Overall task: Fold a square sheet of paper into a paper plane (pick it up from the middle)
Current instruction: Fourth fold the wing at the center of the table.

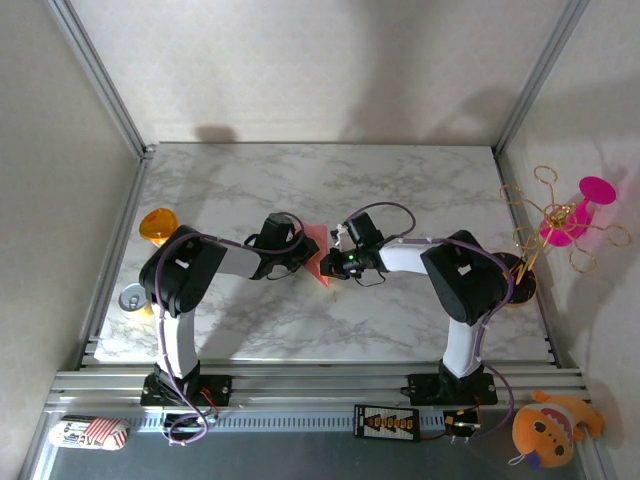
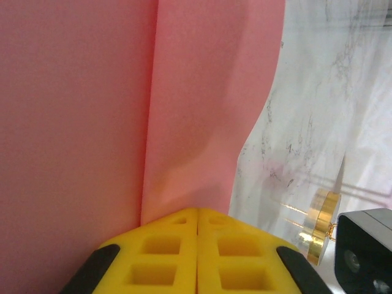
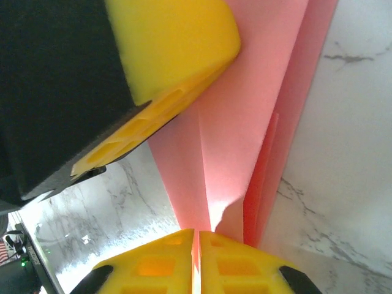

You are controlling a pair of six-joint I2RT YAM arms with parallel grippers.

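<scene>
Grippers meeting over the middle of the marble table (image 1: 400, 190), the right one pinching the salmon-pink sheet of paper (image 1: 318, 245) and the left one pressing on it. In the top view, the left gripper (image 1: 303, 252) reaches in from the left and the right gripper (image 1: 332, 262) from the right, with the sheet between them.

Left wrist view: the left gripper (image 2: 197, 220) has its yellow pads pressed flat together with no gap, and the sheet (image 2: 202, 110) lies beneath and beyond their tips. A long crease runs up the paper, and its right edge bows over the marble.

Right wrist view: the right gripper (image 3: 196, 236) is likewise closed, with a thin pink line of paper showing in the seam between its pads. The sheet (image 3: 245, 122) lies in several folded layers. One yellow pad (image 3: 177, 43) of the left gripper bears on the paper from the upper left.
</scene>
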